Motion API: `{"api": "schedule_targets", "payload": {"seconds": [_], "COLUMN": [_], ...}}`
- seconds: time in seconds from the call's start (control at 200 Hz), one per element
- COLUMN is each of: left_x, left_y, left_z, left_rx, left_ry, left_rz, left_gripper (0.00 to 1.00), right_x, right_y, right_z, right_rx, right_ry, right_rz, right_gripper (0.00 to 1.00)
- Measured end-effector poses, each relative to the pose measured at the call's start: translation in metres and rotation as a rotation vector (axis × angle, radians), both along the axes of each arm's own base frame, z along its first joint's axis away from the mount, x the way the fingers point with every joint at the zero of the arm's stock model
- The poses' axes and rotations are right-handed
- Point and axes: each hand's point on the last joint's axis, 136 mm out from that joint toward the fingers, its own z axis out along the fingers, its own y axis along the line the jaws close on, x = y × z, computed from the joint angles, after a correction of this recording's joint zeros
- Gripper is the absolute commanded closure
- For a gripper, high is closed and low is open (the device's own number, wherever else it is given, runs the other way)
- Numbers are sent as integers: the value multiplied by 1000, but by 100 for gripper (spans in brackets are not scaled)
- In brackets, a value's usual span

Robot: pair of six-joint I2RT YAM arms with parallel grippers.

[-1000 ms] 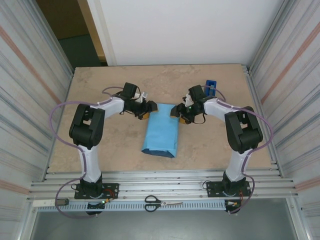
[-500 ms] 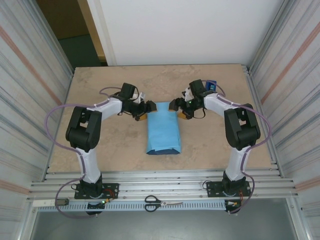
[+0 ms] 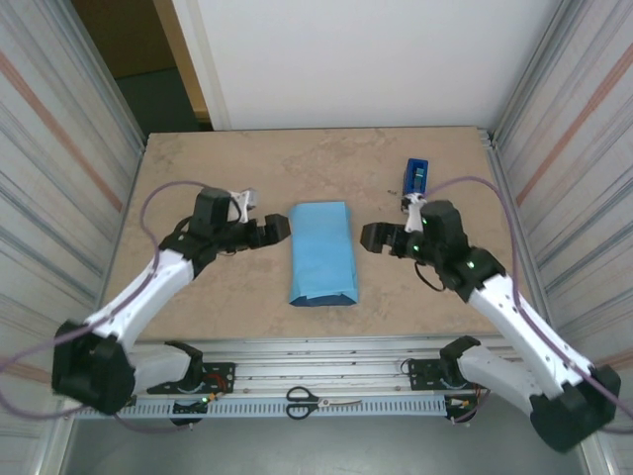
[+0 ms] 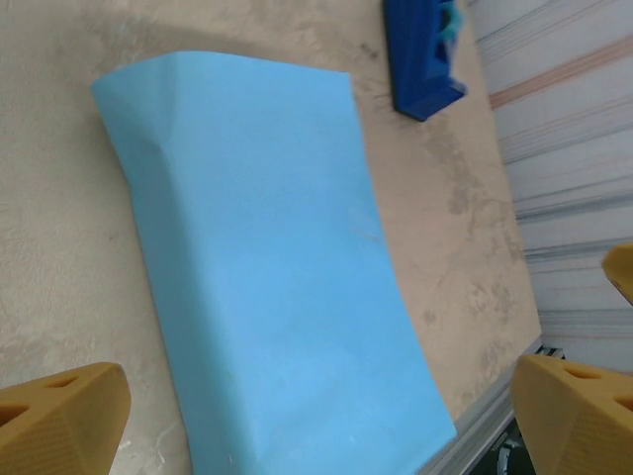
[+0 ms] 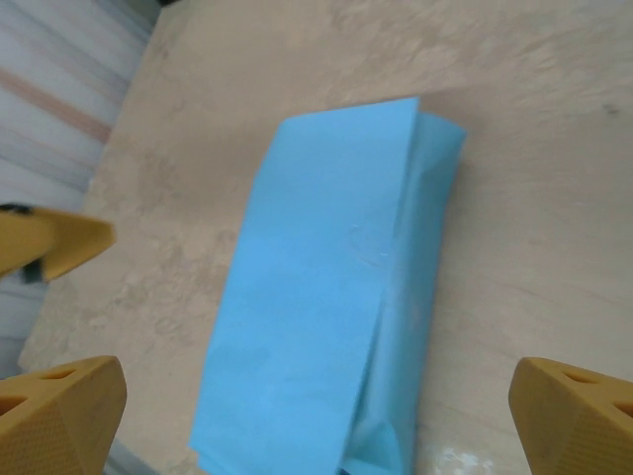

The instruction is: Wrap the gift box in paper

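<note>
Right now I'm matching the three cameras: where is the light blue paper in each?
Top view: the paper lies mid-table, long side running near to far.
Left wrist: the paper runs from upper left to lower right.
Right wrist: the paper runs from upper right to bottom centre, folded seam on its right.
Shared landmark: the beige table under it; the tape dispenser, past its far right corner from above, is top right for the left wrist.

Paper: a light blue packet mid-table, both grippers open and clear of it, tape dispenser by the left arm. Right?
No: the top view shows the tape dispenser by the right arm. The paper is a light blue packet mid-table, left gripper and right gripper open and clear of it.
</note>
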Motion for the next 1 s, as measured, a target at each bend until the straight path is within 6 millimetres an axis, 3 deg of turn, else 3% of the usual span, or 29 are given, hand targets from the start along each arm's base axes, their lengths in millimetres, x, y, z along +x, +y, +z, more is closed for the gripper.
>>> {"api": "schedule_targets", "payload": {"seconds": [0.115, 0.291, 0.416, 0.521, 0.636, 0.772, 1.002], "left_x": [-24, -52, -62, -70, -69, -58, -43], "left_y": [9, 11, 7, -1, -10, -16, -28], "left_z": [4, -31, -46, -56, -64, -69, -75], "left_rx": [-34, -62, -48, -13, 30, 68, 119], "left_ry": [-78, -6, 53, 101, 136, 159, 177], "left_rz": [-3, -32, -58, -97, -129, -140, -161], "left_gripper": [1, 1, 2, 1, 1, 1, 1], "right_x": [-14, -39, -47, -47, -42, -36, -29], "right_y": [-10, 12, 35, 42, 46, 50, 50], "right_z": [-29, -93, -110, -124, -139, -152, -160], "right_rx": [10, -22, -37, -59, -79, -94, -111], "right_ry": [34, 231, 285, 317, 351, 377, 372], "right_rz": [-10, 110, 199, 223, 223, 221, 204], "right_gripper": [14, 17, 16, 18, 25, 26, 33]}}
